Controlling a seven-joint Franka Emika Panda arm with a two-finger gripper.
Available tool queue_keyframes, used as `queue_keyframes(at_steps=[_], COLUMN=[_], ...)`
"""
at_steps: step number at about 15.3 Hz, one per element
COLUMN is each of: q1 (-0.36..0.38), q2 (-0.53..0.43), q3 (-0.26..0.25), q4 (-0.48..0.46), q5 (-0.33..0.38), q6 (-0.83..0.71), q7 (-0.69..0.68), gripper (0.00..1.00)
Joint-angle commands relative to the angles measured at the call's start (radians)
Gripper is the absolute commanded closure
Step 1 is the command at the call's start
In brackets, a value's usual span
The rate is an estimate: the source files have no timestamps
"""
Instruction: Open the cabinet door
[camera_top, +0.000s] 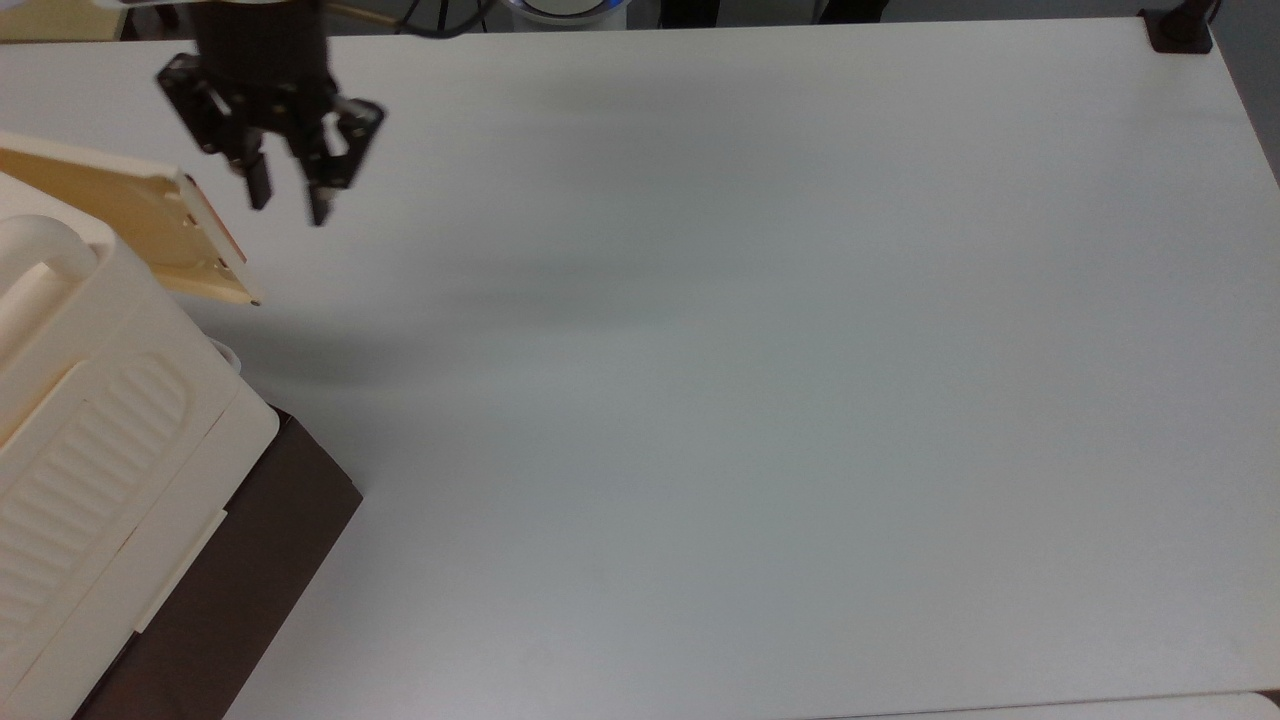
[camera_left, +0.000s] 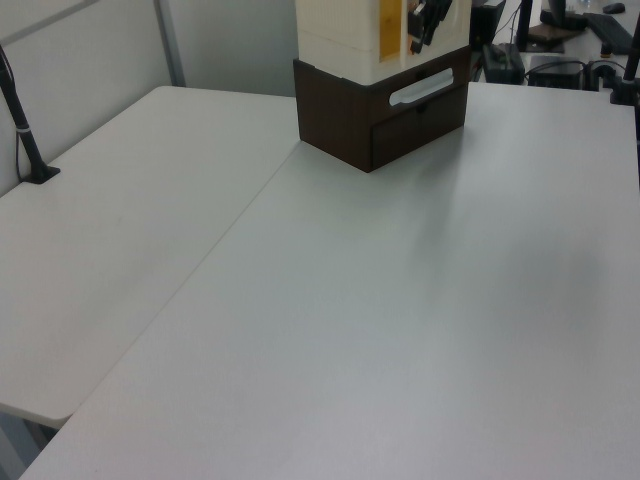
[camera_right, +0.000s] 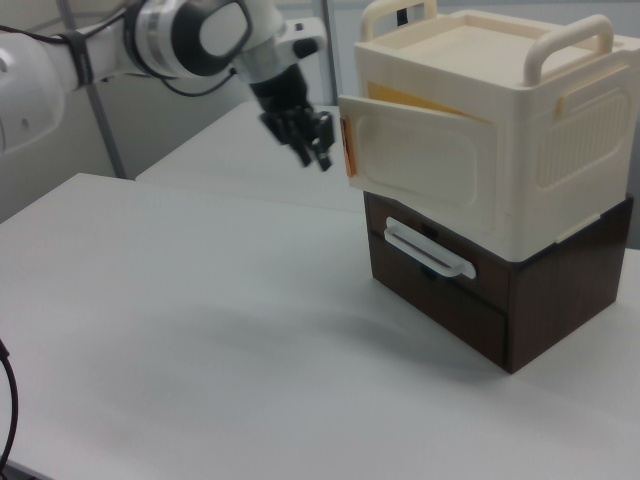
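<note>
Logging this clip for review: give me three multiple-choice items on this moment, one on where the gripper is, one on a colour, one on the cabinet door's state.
1. In the right view, the gripper is:
A. on the door's left, apart from it
B. clamped on the top handle
C. resting on the table

2. The cabinet's bottom part is:
A. blue
B. dark brown
C. green

3. The cabinet door is:
A. shut flush
B. swung partly open
C. lying on the table

Answers: 1 A, a gap shows between the two. 2 B, dark brown under cream. 3 B, its free edge stands out from the box.
</note>
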Motion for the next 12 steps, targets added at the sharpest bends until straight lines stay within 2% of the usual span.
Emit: queue_keyframes(at_steps=[1,4,5,6,12], q1=[0.033,0.035,0.035,0.033,0.026], q2=[-0.084,-0.115,-0.112,-0.11,-0.104], q3=[0.0,0.026,0.026,0.025,0.014], q4=[-0.032,-0.017,0.024,0.049,0.046], q5=[0.03,0.029,0.03,0.03,0.027], q6=[-0.143,-0.161,-0.157,-0.11,0.208], q7=[-0.024,-0.024,-0.024,-0.024,-0.015], gripper=[0.0,0.0,0.0,0.0,0.0])
